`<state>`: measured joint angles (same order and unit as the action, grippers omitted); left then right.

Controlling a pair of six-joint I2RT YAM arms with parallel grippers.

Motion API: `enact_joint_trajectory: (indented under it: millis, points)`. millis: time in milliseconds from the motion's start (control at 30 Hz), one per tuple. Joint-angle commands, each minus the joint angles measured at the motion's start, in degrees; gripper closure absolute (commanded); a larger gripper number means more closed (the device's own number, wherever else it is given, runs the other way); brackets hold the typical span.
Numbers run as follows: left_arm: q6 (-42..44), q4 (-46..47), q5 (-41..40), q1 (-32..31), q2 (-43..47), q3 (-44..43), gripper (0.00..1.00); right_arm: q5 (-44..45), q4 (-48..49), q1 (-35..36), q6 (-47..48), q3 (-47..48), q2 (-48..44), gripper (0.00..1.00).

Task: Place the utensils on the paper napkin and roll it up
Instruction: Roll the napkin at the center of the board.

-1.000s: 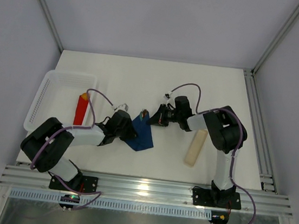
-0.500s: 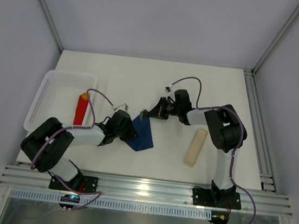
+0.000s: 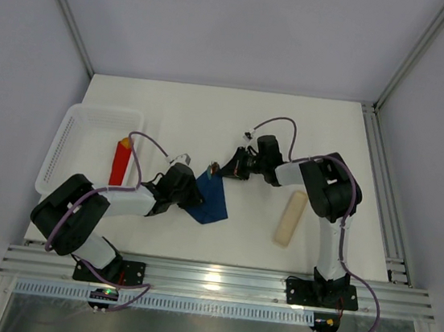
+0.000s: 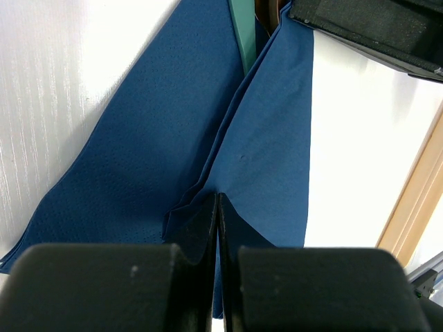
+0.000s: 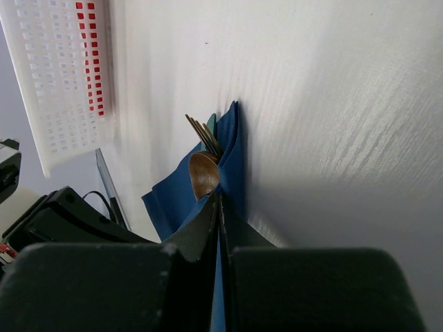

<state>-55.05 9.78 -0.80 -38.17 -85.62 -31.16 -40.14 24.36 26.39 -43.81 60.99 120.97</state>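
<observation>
The navy paper napkin [image 3: 211,199] lies folded over at mid-table, a raised fold running along it [image 4: 228,138]. Copper-brown utensils [image 3: 214,167] poke out of its far end; the right wrist view shows a spoon bowl and fork tines [image 5: 204,169] inside the fold [image 5: 232,159]. My left gripper [image 3: 188,197] is shut on the napkin's near-left edge [image 4: 217,200]. My right gripper [image 3: 226,171] is shut on the napkin's far edge [image 5: 220,200] beside the spoon.
A white basket [image 3: 77,128] stands at the left, with a red block with an orange tip [image 3: 119,161] inside it. A pale beige bar [image 3: 290,218] lies to the right of the napkin. The table's right rail [image 3: 386,186] runs along the edge.
My right gripper has shifted slightly up and left, drawing the napkin's far edge with it. The left gripper has stayed put.
</observation>
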Motion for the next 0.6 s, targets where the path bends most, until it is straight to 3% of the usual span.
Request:
enact_joint_trajectory:
  millis: [0,300,567]
  points:
    - [1.3,-2.6,-0.4,-0.1,0.5,0.1,1.00,3.7,-1.9,-0.3,2.4,0.5,-0.3,0.96]
    - [1.3,-3.0,-0.4,-0.1,0.4,-0.3,1.00,4.8,-7.8,1.6,6.5,0.9,-6.4,0.97]
    - [1.3,-4.6,-1.5,-0.1,1.3,-0.7,1.00,8.1,-13.1,8.2,10.5,-0.8,-12.7,0.97]
